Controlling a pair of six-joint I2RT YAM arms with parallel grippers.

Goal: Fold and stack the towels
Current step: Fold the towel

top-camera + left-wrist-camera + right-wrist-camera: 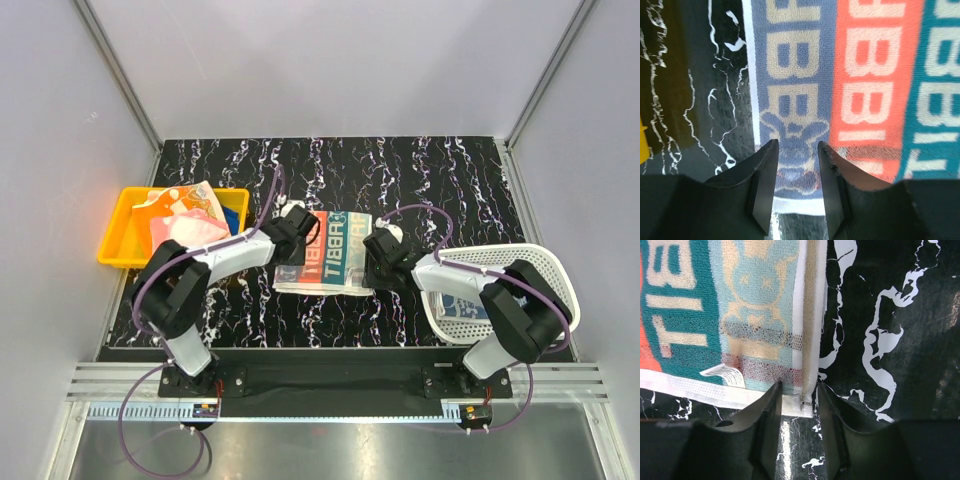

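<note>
A cartoon-printed towel in blue, orange and teal stripes lies flat on the black marbled table. My left gripper is open over the towel's left near edge; in the left wrist view its fingers straddle the blue rabbit print. My right gripper is open at the towel's right near corner, one finger on each side of the white hem. More towels, pink and orange-printed with a blue one, lie in the yellow tray.
The yellow tray stands at the left edge of the table. A white mesh basket sits at the right, with a cloth inside under my right arm. White walls enclose the table.
</note>
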